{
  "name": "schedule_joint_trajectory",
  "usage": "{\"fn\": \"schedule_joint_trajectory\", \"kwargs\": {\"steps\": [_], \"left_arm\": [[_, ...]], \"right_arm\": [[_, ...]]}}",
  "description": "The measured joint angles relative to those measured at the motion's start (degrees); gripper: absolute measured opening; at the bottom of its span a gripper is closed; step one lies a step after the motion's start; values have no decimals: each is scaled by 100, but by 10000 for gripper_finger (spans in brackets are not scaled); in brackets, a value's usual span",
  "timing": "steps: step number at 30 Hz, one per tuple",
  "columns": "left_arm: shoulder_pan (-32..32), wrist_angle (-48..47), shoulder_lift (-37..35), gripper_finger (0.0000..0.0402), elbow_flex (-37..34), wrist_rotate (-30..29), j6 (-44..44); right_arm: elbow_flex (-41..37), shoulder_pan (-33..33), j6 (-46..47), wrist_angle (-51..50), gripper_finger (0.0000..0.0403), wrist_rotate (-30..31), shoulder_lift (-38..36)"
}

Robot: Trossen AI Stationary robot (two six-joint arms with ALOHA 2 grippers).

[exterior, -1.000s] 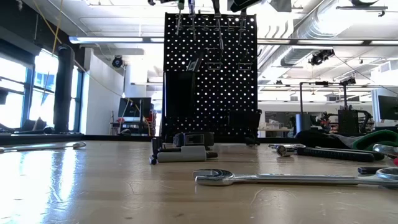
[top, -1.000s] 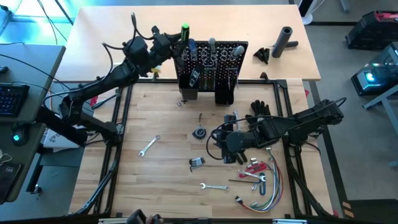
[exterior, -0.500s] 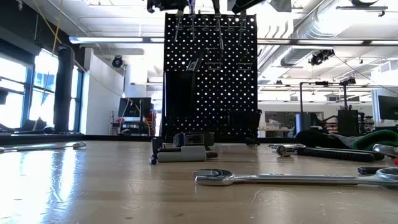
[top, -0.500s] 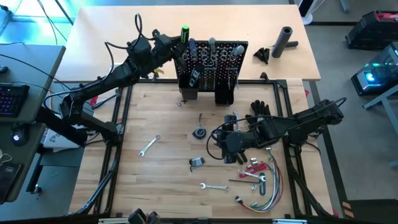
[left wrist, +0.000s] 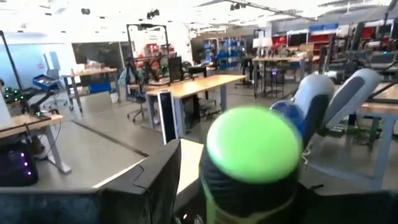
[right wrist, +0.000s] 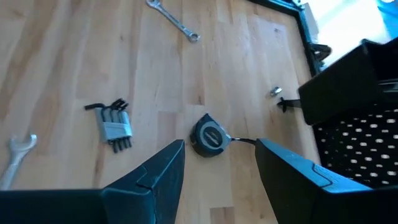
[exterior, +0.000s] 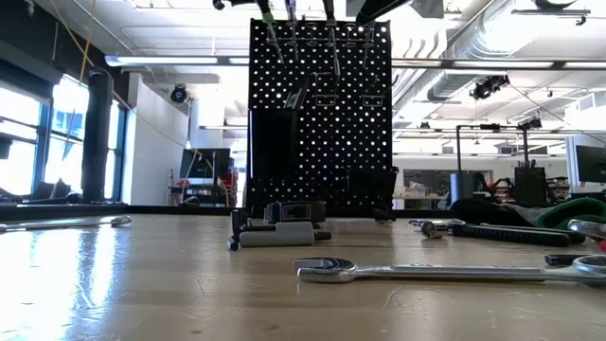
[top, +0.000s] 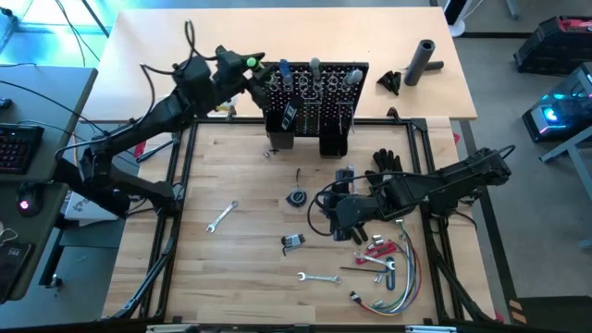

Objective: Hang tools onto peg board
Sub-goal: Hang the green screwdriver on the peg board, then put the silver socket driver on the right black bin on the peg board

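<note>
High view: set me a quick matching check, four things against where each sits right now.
Things:
1 screwdriver
2 cylinder
3 tape measure
4 wrench

Places:
A far table, right of the peg board
B at the left gripper, by the board's top left corner
C alone on the wood, left side
D mid-table, just ahead of the right gripper

Pairs: 1-B, 2-A, 3-D, 4-C

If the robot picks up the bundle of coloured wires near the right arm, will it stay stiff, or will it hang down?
The bundle of coloured wires lies in loose curved loops on the table, so it will probably be floppy and sag from any single grasp point. It looks thin, so likely light. Small tools lie against it, so dragging it may pull them along.
</note>
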Motion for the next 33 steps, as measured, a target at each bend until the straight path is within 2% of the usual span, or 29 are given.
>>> {"fn": "schedule_joint_trajectory", "kwargs": {"steps": [8,14,23,33], "left_arm": [[-129,-740,-450,188,0,-57,105],[-201,-1348,-799,188,0,-553,416],[-371,-1914,-1419,188,2,-804,558],[-644,-2617,-2009,189,2,-934,506]], "right_arm": [[0,0,-106,-26,194,436,0],[0,0,-79,-186,194,577,0],[0,-17,268,-938,194,844,0],[0,-17,817,-1799,194,855,0]]}}
